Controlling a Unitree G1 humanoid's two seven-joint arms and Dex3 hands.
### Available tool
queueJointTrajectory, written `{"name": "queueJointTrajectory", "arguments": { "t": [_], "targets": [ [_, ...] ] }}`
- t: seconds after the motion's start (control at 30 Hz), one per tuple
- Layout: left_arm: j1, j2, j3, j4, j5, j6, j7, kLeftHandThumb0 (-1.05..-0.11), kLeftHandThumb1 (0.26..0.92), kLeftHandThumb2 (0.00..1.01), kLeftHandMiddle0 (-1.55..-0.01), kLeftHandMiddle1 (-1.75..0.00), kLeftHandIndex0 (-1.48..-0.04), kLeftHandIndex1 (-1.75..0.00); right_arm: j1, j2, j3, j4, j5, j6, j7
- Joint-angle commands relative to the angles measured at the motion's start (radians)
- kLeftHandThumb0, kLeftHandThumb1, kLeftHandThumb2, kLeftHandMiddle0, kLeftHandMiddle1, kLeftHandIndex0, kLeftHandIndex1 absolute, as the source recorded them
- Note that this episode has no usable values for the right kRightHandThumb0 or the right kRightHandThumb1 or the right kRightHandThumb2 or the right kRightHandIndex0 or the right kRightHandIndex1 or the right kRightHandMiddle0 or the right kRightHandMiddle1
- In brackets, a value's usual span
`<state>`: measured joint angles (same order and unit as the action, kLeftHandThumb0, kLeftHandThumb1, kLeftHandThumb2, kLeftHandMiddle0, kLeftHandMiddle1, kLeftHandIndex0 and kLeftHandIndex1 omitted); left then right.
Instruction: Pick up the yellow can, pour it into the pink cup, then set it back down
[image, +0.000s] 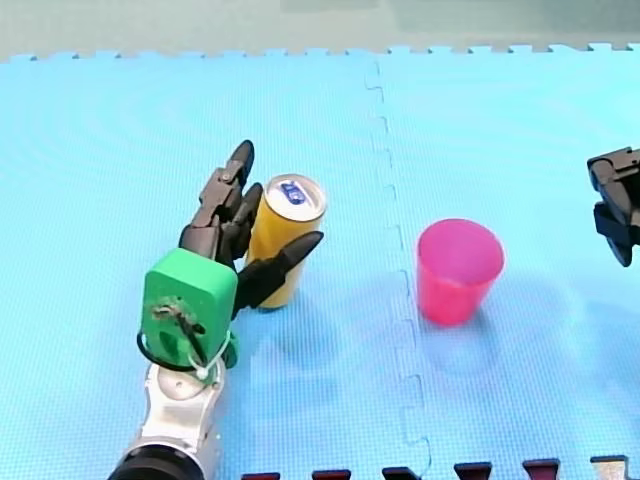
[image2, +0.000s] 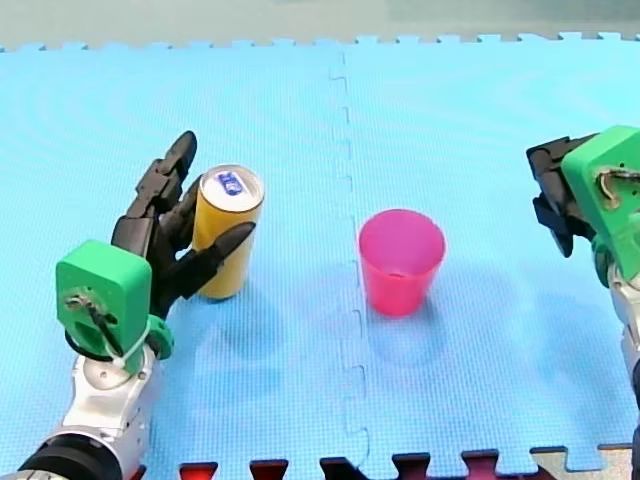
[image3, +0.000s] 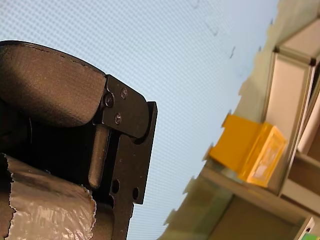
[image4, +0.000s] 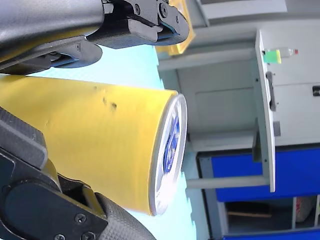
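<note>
left robot hand (image: 222, 232) closest, still open round the yellow can (image: 280, 225): thumb across the front, fingers behind, a side grip that should suit tipping. can upright, base looks down on the blue foam surface (image: 500, 120). pink cup (image: 458, 270) stands apart to its right, mouth up, clear path for the pour. right robot hand (image2: 553, 195) at the far right edge, holding nothing, can't tell its state. grey cabinet (image4: 290, 90) beyond.

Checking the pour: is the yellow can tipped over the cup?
No, the yellow can stands upright on the mat, left hand around it; right hand far right.
</note>
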<state>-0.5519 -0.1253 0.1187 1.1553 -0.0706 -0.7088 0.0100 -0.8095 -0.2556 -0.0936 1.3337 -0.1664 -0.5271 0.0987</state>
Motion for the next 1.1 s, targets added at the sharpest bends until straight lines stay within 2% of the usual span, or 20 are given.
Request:
{"name": "queueJointTrajectory", "arguments": {
  "t": [0.0, 0.03, 0.07, 0.17, 0.47, 0.7, 1.07],
  "targets": [
    [0.001, -0.005, -0.001, -0.013, 0.038, 0.001, 0.106, -0.573, 0.715, 0.01, -0.97, -0.11, -0.88, -0.06, 0.002, -0.007, 0.0, -0.001, 0.001, -0.006, -0.001],
    [0.005, -0.001, -0.019, -0.018, 0.089, -0.006, 0.202, -0.487, 0.755, 0.01, -1.15, -0.14, -1.06, -0.08, 0.002, -0.008, 0.0, -0.001, 0.001, -0.006, -0.002],
    [0.009, -0.002, -0.029, -0.022, 0.124, -0.013, 0.278, -0.443, 0.771, 0.01, -1.24, -0.16, -1.14, -0.08, 0.002, -0.008, 0.0, -0.002, 0.0, -0.007, -0.002],
    [0.009, -0.015, -0.038, -0.024, 0.165, -0.023, 0.387, -0.357, 0.789, 0.01, -1.36, -0.18, -1.24, -0.07, 0.0, -0.01, 0.001, -0.002, -0.001, -0.006, -0.002],
    [0.008, -0.013, -0.055, -0.021, 0.21, -0.031, 0.456, -0.343, 0.794, 0.0, -1.36, -0.11, -1.23, -0.02, -0.006, -0.007, 0.005, -0.002, -0.006, -0.005, -0.008],
    [0.009, 0.0, -0.075, -0.019, 0.247, -0.035, 0.513, -0.342, 0.793, 0.0, -1.37, -0.08, -1.23, -0.01, -0.008, -0.006, 0.009, -0.001, -0.009, -0.005, -0.013],
    [0.011, 0.011, -0.091, -0.022, 0.263, -0.043, 0.531, -0.343, 0.792, 0.0, -1.38, -0.05, -1.23, 0.0, -0.014, -0.004, 0.013, 0.0, -0.014, -0.001, -0.019]
  ]
}}
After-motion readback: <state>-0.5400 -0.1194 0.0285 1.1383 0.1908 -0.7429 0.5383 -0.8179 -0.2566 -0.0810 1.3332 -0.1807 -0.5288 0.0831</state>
